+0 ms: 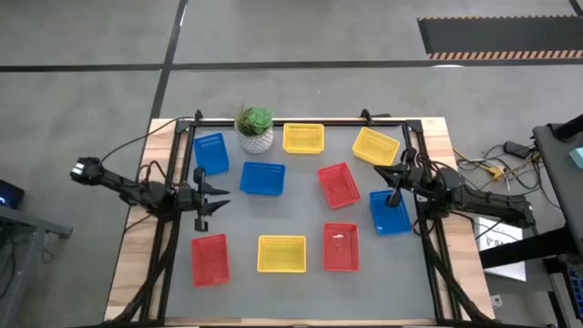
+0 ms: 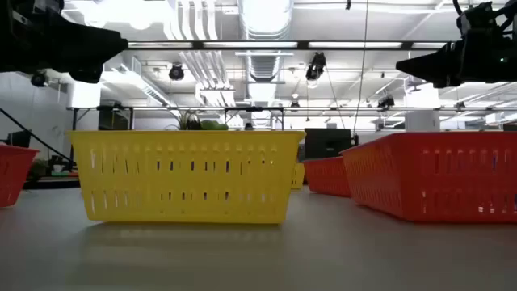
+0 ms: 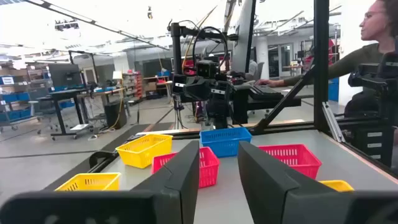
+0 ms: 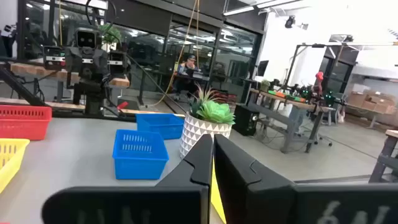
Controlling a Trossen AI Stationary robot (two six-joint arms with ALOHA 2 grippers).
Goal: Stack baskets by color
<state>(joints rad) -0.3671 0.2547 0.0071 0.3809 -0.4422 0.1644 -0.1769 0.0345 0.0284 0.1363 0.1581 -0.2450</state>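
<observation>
Red, blue, yellow baskets (image 1: 281,253) lying singly, unstacked, left hand (image 1: 211,202) spread, right hand (image 1: 395,179) pressed together

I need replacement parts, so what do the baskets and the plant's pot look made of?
The baskets, such as the yellow basket, look like moulded plastic: thin slotted walls, uniform bright colour, slight sheen. The white pot has a faceted, matte surface; ceramic or plastic, I cannot tell which.

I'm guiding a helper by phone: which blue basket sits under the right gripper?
Start at the potted plant on the table's far edge. Go to the right side, where the right gripper hangs. The blue basket beneath it lies apart from the other two blue ones.
</observation>
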